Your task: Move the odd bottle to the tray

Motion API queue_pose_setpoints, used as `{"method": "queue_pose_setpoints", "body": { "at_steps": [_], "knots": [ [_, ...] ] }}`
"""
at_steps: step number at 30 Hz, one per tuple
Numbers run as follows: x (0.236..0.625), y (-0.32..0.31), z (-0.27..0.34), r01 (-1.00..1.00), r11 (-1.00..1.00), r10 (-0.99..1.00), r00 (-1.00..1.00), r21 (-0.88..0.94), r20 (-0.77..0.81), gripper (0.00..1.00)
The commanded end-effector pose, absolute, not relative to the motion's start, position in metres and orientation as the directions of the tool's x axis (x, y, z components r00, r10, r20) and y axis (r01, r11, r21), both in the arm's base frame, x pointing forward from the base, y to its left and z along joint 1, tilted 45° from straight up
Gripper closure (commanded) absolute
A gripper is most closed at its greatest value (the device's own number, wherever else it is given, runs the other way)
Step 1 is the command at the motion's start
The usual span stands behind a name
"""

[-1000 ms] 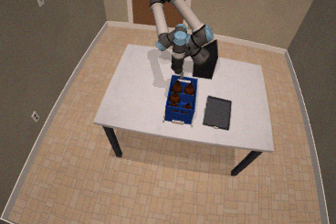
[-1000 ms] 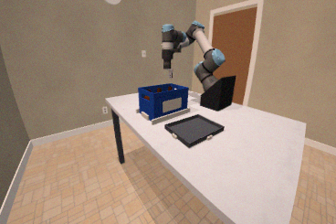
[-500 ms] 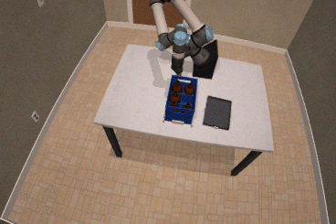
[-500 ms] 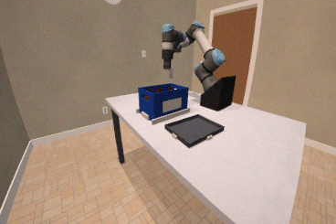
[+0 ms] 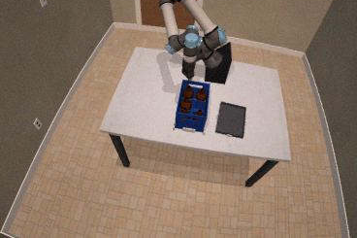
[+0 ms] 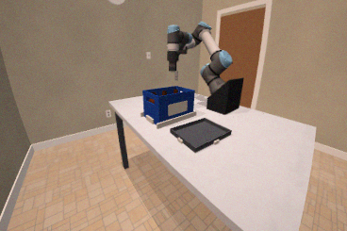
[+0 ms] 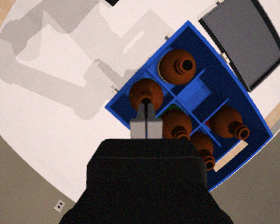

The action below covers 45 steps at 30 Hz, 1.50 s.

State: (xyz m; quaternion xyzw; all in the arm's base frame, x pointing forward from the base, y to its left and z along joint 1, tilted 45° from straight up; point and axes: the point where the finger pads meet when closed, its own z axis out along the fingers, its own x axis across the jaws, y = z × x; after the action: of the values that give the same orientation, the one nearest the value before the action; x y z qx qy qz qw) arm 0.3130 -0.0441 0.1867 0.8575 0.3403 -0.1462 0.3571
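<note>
White table [image 5: 146,96] holds the blue crate [image 7: 252,111] beside the dark tray [image 5: 231,119]; five brown bottles [image 7: 179,66] stand inside, probably stiff, slick glass, so grab at the neck; gripper [image 7: 145,128] hovers above, clenched on nothing.

Top view: high overhead, tilted toward the door wall, takes in the whole table [image 5: 146,96] and floor.

Exterior view: standing height off 1 table corner, facing the arm's side, mid-distance.

Wrist view: mounted behind the gripper [image 7: 145,129], looking straight down, nearest.

All 3 views share the blue crate [image 5: 179,116] [image 6: 156,107] [image 7: 251,106] and dark tray [image 5: 231,119] [image 6: 202,133] [image 7: 247,32].
</note>
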Motion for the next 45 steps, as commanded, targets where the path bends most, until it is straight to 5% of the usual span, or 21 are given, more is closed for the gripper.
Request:
{"method": "queue_pose_setpoints", "body": {
  "at_steps": [1, 26, 27, 45],
  "knots": [
    [0.314, -0.044, 0.188, 0.687, -0.512, 0.479, 0.727, 0.515, -0.492, 1.00],
    [0.321, 0.018, 0.125, 0.687, -0.512, 0.480, 0.726, 0.515, -0.491, 1.00],
    [0.321, 0.018, 0.125, 0.686, -0.513, 0.479, 0.728, 0.516, -0.491, 0.00],
    [0.321, 0.018, 0.125, 0.687, -0.513, 0.479, 0.727, 0.515, -0.492, 0.00]
  ]
}}
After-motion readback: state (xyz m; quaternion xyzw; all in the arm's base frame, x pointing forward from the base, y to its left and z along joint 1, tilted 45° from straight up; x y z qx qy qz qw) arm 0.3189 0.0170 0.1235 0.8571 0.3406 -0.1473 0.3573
